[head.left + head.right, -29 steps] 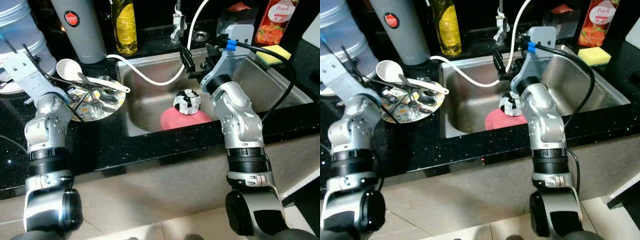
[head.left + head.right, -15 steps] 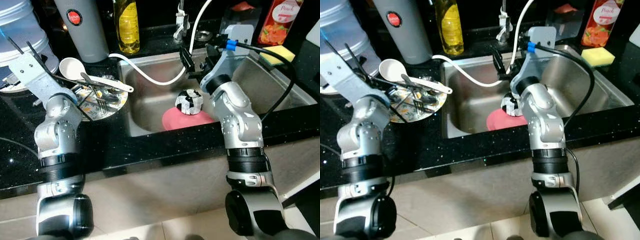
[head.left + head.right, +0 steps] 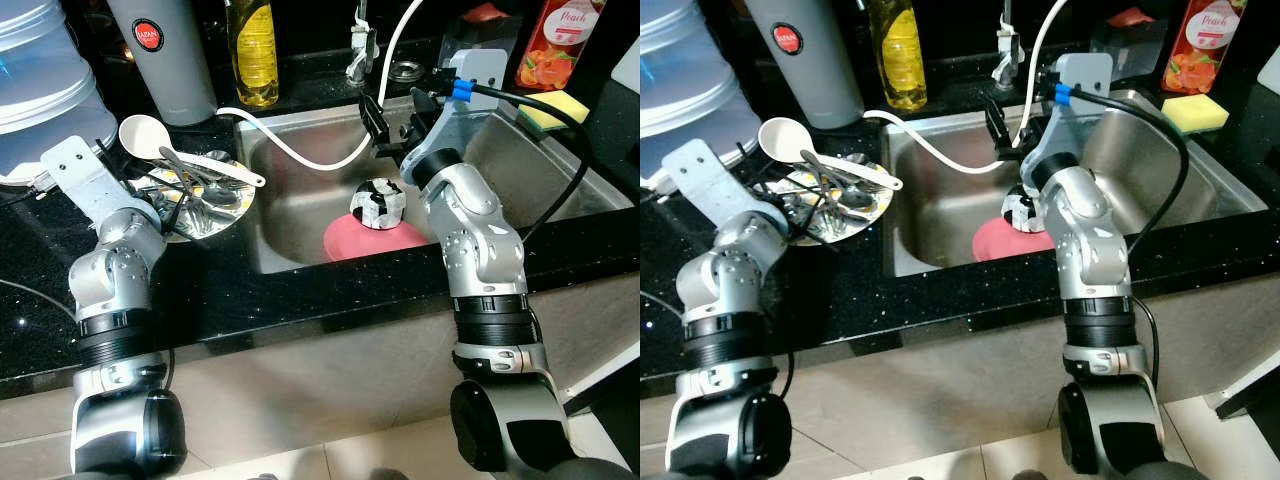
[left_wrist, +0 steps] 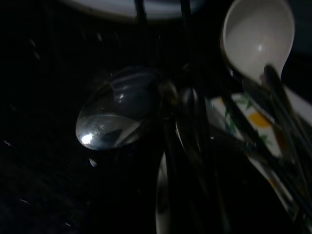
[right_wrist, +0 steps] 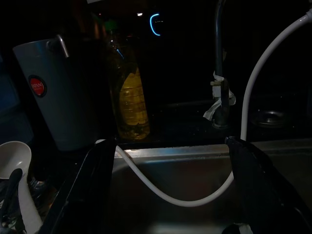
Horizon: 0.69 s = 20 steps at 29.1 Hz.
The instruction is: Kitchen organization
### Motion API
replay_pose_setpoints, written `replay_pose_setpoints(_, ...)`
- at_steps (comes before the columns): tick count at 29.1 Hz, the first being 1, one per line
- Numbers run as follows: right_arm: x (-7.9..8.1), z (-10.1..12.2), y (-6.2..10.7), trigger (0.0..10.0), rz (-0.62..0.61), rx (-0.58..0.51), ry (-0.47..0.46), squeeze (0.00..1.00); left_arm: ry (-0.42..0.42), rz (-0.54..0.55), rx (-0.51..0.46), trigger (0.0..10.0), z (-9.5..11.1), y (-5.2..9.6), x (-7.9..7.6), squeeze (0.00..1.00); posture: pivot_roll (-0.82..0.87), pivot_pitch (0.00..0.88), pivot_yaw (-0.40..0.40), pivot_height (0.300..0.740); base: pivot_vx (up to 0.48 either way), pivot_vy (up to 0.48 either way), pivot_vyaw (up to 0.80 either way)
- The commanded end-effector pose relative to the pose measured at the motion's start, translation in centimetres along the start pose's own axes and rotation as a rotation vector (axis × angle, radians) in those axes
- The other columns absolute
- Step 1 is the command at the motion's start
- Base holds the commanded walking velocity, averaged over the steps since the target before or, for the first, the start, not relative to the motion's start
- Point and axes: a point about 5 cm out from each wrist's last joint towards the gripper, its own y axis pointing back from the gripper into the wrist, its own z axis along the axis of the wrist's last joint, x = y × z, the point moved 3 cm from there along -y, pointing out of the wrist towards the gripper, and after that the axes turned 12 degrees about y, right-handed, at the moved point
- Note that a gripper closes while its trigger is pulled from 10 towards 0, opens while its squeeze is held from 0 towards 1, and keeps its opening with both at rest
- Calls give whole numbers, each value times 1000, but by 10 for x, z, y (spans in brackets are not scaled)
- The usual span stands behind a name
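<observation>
Brushed steel sink, glossy speckled black stone counter, shiny metal spoon, seemingly glazed white ladle.

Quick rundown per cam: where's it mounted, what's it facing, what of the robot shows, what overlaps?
Left eye view: head, looking down at the counter and sink; both silver arms show.
Right eye view: same head, same scene; pink plate in the sink.
Left wrist view: left arm, close over the patterned plate; white ladle, metal spoon; own fingers not clearly made out.
Right wrist view: right arm above the sink, facing the yellow bottle and white hose; the right pincer is open.
Shared: ladle, bottle and hose also appear in the head views.
</observation>
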Motion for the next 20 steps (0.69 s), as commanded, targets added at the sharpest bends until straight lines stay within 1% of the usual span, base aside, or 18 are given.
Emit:
replay_pose_setpoints(1,6,2,-2,10000,23,-6,-13,0,-33,20,-49,10000,10,1,6,1000,-93,23,87,740,0,0,0)
replay_pose_setpoints(2,6,2,-2,10000,23,-6,-13,0,-33,20,-49,10000,10,1,6,1000,-93,23,87,740,0,0,0)
replay_pose_setpoints(4,7,3,-2,10000,28,-8,-15,0,-94,4,-162,10000,24,10,-3,992,-92,19,84,740,0,0,0)
replay_pose_setpoints(5,8,3,-2,10000,31,-9,-15,0,-126,-5,-223,10000,31,15,-7,0,-92,17,82,740,0,0,0)
replay_pose_setpoints(6,8,3,-2,10000,31,-9,-15,0,-126,-5,-223,10000,31,15,-7,0,-92,17,82,740,0,0,0)
replay_pose_setpoints(7,9,3,-3,10000,33,-10,-15,0,-156,-29,-285,10000,39,20,-14,0,-92,16,82,740,0,0,0)
replay_pose_setpoints(8,9,3,-3,10000,33,-10,-15,0,-156,-29,-285,10000,39,20,-14,0,-92,16,82,740,0,0,0)
replay_pose_setpoints(10,9,3,-3,10000,37,-11,-15,0,-202,-67,-357,10000,50,26,-23,0,-91,14,81,740,0,0,0)
replay_pose_setpoints(12,9,3,-3,10000,37,-11,-15,0,-209,-83,-367,10000,52,27,-26,0,-91,12,81,740,0,0,0)
replay_pose_setpoints(13,9,3,-3,10000,37,-12,-15,0,-211,-100,-359,10000,54,26,-28,0,-91,13,83,740,0,0,0)
replay_pose_setpoints(14,9,4,-3,10000,36,-13,-16,0,-210,-141,-304,10000,49,22,-32,0,-90,13,82,740,0,0,0)
replay_pose_setpoints(15,9,4,-3,10000,36,-13,-16,0,-210,-141,-304,10000,49,22,-32,0,-90,13,82,740,0,0,0)
replay_pose_setpoints(16,9,4,-3,10000,36,-14,-16,0,-210,-176,-250,10000,44,19,-35,0,-90,15,82,740,0,0,0)
replay_pose_setpoints(17,9,5,-4,10000,35,-16,-15,0,-213,-222,-174,10000,38,13,-40,0,-90,21,82,740,0,0,0)
replay_pose_setpoints(18,9,5,-4,10000,35,-16,-15,0,-215,-225,-165,10000,38,12,-41,0,-90,21,82,740,0,0,0)
replay_pose_setpoints(19,9,5,-4,10000,33,-16,-14,0,-220,-235,-134,10000,36,8,-43,0,-87,28,81,740,0,0,0)
replay_pose_setpoints(20,9,5,-4,10000,33,-16,-14,0,-220,-235,-134,10000,36,8,-43,0,-87,28,81,740,0,0,0)
